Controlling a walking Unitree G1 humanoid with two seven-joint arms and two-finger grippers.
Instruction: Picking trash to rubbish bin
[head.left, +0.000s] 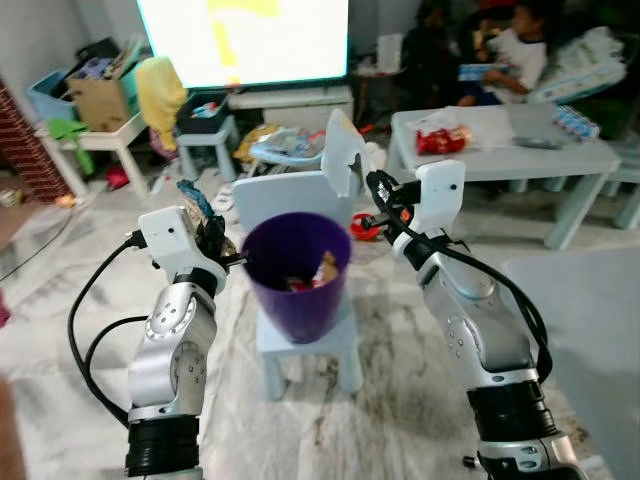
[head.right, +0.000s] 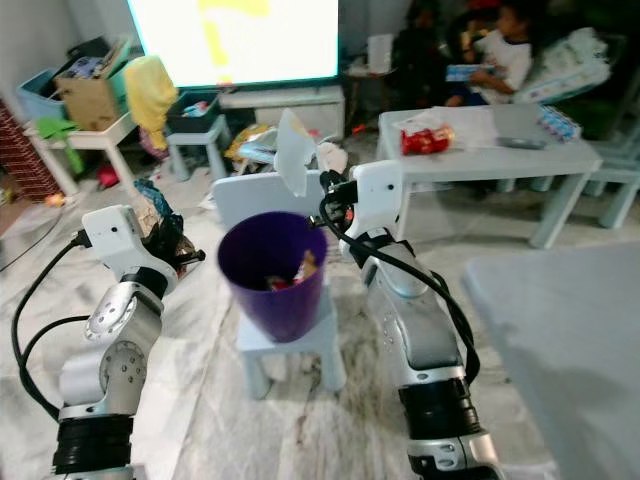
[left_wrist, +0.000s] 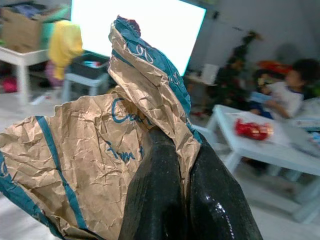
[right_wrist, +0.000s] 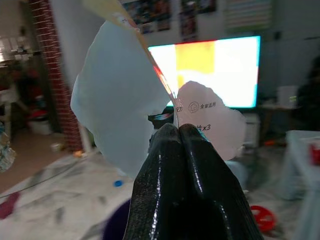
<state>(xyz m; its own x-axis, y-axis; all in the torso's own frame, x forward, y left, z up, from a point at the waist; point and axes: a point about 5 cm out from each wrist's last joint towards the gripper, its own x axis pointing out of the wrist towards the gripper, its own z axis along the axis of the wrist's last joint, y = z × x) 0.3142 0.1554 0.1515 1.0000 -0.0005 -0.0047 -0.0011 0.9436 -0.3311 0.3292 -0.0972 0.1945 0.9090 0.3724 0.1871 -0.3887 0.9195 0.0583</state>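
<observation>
2 bits of trash in my grip, 1 per side. my left gripper (left_wrist: 172, 165) is up at the left rim of the purple bin (head.left: 297, 275), fingers pinched tight on a crumpled brown paper bag (left_wrist: 95, 150) w/ teal stripes & teal script; the bag sticks up above the fingers, just beside the rim, not over the opening. my right gripper (right_wrist: 180, 135) is raised behind the bin's right side, fingers pressed together on a pale torn wrapper (right_wrist: 120, 105) w/ a little printed text, held upright above & behind the rim.

bin sits on a small light-blue chair (head.left: 300, 335), chair back just behind it. inside the bin i see some trash already (head.left: 318, 272), red & light bits, can't tell what exactly.

marble-look floor (head.left: 390, 400) under the chair. behind: bright tv screen (head.left: 245, 40), low white bench under it, a white table (head.left: 520, 150) to my right w/ a red packet (head.left: 440, 138) on top, a person (head.left: 510, 55) seated past it. cardboard box (head.left: 100, 100) & yellow cloth (head.left: 160, 90) at far left, clutter around them.
</observation>
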